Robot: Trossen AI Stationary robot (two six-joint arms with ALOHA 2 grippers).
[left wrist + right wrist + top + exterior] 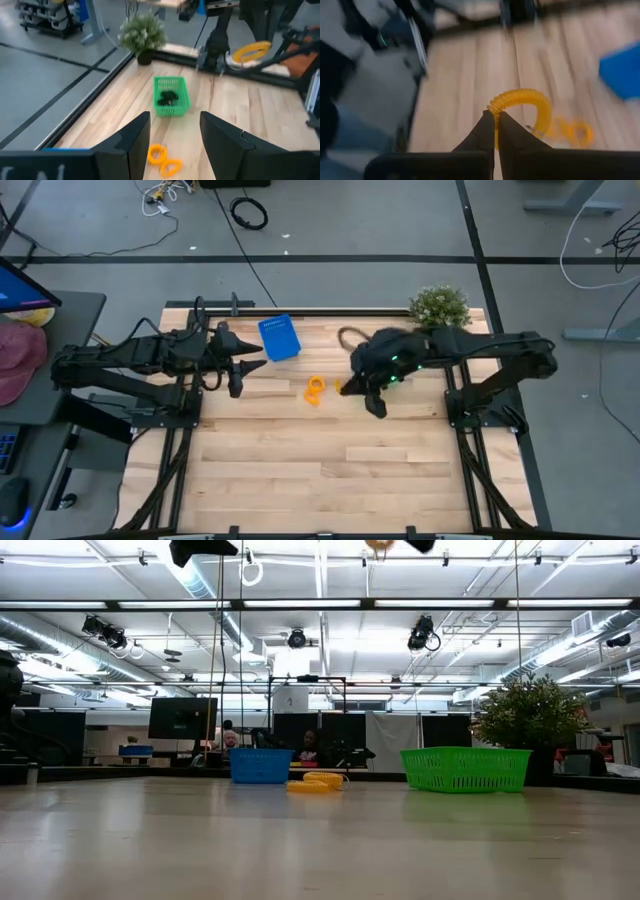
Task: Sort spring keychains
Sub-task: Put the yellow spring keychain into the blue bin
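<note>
The right gripper (495,120) is pinched closed on one orange spring keychain (522,107), which arcs out from between the fingertips. In the overhead view this gripper (372,402) hangs above the middle of the wooden table (320,470), with the lifted keychain seen only as a small orange fleck at its 9 o'clock. Two more orange keychains (315,390) lie on the boards just beyond that fleck, apart from the gripper. The left gripper (172,145) waits with its fingers partly open and nothing between them, close to the blue bin (281,337) at the table's 11 o'clock.

The step in hand looks like carrying the orange loop to its bin. Since the green bin (171,96) holds black keychains (167,97), the blue bin is probably the target. To do it well, keep the pinch firm, travel high enough to clear the bin's rim, and release only once over its opening.

From above, the right arm hides the green bin. The blue bin's inside can be seen from above, and it is empty. The right wrist view is smeared, so the grip's exact hold is uncertain.
</note>
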